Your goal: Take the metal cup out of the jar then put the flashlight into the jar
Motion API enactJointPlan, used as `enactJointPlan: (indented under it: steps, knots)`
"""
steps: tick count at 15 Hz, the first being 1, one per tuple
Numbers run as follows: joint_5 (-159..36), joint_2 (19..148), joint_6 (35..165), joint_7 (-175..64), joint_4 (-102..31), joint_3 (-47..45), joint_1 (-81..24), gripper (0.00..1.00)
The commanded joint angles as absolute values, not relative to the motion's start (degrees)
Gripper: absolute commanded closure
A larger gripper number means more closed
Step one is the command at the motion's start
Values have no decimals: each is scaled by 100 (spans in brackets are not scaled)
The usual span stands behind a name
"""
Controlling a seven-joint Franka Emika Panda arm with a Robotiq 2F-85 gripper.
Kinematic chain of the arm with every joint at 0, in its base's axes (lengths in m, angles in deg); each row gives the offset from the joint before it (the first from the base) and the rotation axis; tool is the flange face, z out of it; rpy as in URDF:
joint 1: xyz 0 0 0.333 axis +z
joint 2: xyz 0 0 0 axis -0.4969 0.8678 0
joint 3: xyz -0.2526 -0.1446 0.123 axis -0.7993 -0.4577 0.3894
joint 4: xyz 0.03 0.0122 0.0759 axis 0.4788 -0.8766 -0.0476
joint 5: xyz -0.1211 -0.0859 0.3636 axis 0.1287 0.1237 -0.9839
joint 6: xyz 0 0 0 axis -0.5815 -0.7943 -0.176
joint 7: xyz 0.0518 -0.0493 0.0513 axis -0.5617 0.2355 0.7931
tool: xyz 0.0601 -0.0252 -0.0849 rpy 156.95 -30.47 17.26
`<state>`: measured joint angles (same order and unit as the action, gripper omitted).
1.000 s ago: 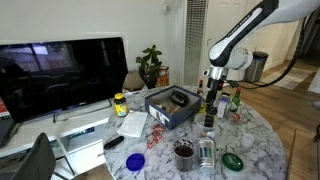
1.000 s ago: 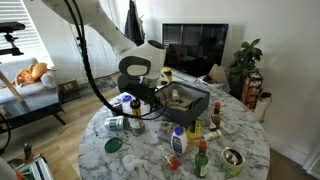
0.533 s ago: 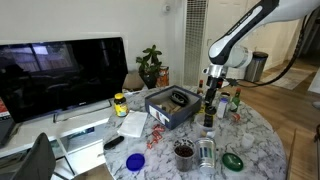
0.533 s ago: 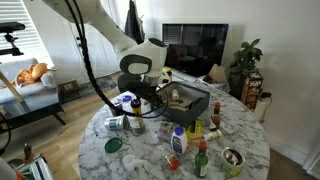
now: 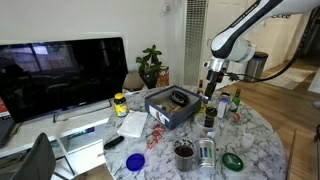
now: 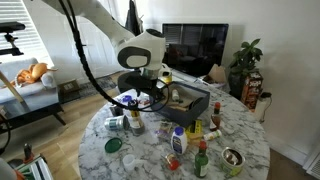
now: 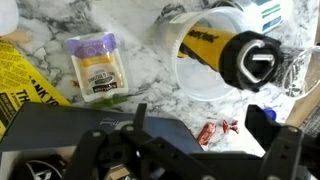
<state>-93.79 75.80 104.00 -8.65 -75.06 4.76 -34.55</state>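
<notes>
Marble table (image 5: pixel 262 135), cluttered, in an exterior view: gripper (image 5: pixel 211 95) hangs jaws wide directly over jar (image 5: pixel 209 126); metal cup (image 5: pixel 206 152) stands well clear of jaws. In an exterior view, gripper (image 6: pixel 136 100) likewise above jar. Wrist view: flashlight (image 7: pixel 235 55) sits inside jar (image 7: pixel 195 75), just ahead of jaws; spread suits a release, so 2 steps look done.
</notes>
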Motion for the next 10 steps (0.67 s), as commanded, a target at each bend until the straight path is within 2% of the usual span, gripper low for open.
enactJointPlan:
  steps: [1,10]
  knots:
    - [-9297,7697,10448,-846,-7620,455,-3496,0]
    - [-9056,8394,10506,-947,-7494,536,-3526,4]
